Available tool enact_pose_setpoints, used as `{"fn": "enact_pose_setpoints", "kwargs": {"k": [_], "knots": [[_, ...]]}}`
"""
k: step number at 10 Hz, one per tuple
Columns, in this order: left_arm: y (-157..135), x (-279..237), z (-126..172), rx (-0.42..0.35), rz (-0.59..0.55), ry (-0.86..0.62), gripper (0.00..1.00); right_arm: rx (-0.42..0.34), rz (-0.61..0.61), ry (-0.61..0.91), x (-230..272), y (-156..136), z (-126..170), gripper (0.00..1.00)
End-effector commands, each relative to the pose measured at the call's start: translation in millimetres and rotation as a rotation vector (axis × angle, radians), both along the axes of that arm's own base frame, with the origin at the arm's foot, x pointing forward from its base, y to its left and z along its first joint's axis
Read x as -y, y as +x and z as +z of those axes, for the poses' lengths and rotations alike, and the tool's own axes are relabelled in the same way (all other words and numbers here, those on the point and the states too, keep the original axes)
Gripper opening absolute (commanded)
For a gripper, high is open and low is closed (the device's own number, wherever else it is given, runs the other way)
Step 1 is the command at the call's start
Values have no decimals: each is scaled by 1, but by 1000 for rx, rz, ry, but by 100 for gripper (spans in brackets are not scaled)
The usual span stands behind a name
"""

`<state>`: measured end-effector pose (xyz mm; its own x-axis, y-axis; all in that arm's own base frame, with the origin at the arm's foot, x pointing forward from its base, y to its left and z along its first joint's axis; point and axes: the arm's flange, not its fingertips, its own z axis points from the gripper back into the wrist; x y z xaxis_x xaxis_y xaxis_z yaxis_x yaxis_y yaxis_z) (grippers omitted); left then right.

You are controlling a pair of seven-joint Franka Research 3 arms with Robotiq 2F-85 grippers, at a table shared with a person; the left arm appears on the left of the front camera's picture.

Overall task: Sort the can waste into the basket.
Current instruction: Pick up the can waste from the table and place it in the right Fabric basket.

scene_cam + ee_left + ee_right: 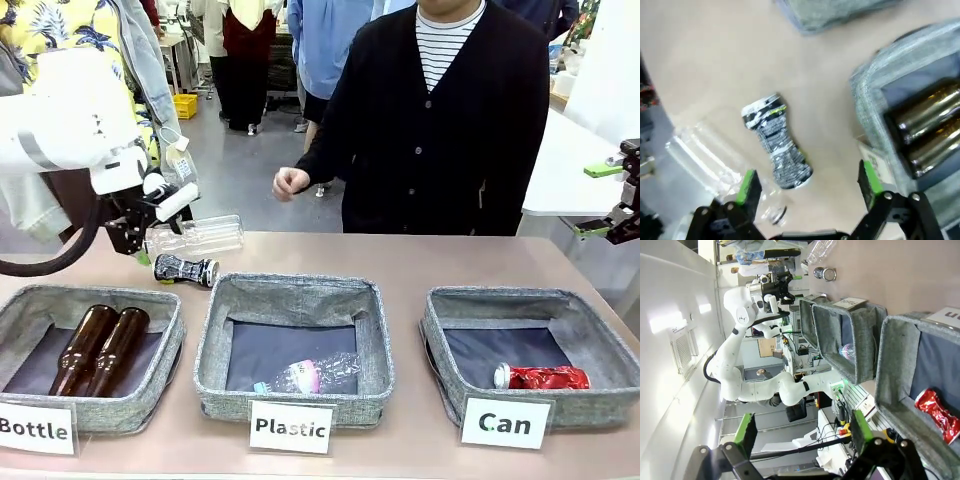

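A black, white-patterned dented can (185, 269) lies on the table behind the Bottle basket, close to a clear plastic bottle (195, 238). My left gripper (140, 250) hovers open just left of and above that can. In the left wrist view the can (776, 142) lies ahead between the open fingers (747, 186), with nothing gripped by the left gripper (807, 182). The red can (545, 377) lies inside the grey basket (450, 340) labelled "Can". My right gripper (605, 200) hangs open at the far right, off the table's edge; its wrist view shows the red can (939, 415) in the basket (897, 370).
The Bottle basket (165, 350) holds two brown glass bottles (100, 345). The Plastic basket (215, 340) holds a crushed clear bottle (310, 375). A person stands at the far side, one hand (290, 182) loosely closed above the table. Bare tabletop lies behind the Can basket.
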<state>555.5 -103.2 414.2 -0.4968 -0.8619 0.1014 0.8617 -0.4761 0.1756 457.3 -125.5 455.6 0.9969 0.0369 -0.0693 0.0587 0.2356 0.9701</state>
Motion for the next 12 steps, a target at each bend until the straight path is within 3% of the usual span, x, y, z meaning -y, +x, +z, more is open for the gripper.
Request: {"fn": "enact_pose_setpoints", "kwargs": {"k": [1, 4, 5, 7, 8, 9, 10, 12], "knots": [[-2, -6, 0, 49, 89, -124, 100, 16, 17, 0, 1, 0, 2, 100], [6, -26, -13, 10, 150, -150, 100, 16, 17, 0, 1, 0, 2, 100], [-22, -71, 17, 27, 181, -259, 100, 16, 17, 0, 1, 0, 2, 100], [-122, -216, 113, 144, 344, -497, 100, 16, 17, 0, 1, 0, 2, 100], [-169, -282, 136, 114, 507, -560, 100, 16, 17, 0, 1, 0, 2, 100], [-214, -328, 131, 99, 624, -661, 100, 16, 17, 0, 1, 0, 2, 100], [-240, -356, 115, 98, 713, -765, 100, 16, 17, 0, 1, 0, 2, 100], [-261, -385, 81, 134, 722, -902, 100, 16, 17, 0, 1, 0, 2, 100]]}}
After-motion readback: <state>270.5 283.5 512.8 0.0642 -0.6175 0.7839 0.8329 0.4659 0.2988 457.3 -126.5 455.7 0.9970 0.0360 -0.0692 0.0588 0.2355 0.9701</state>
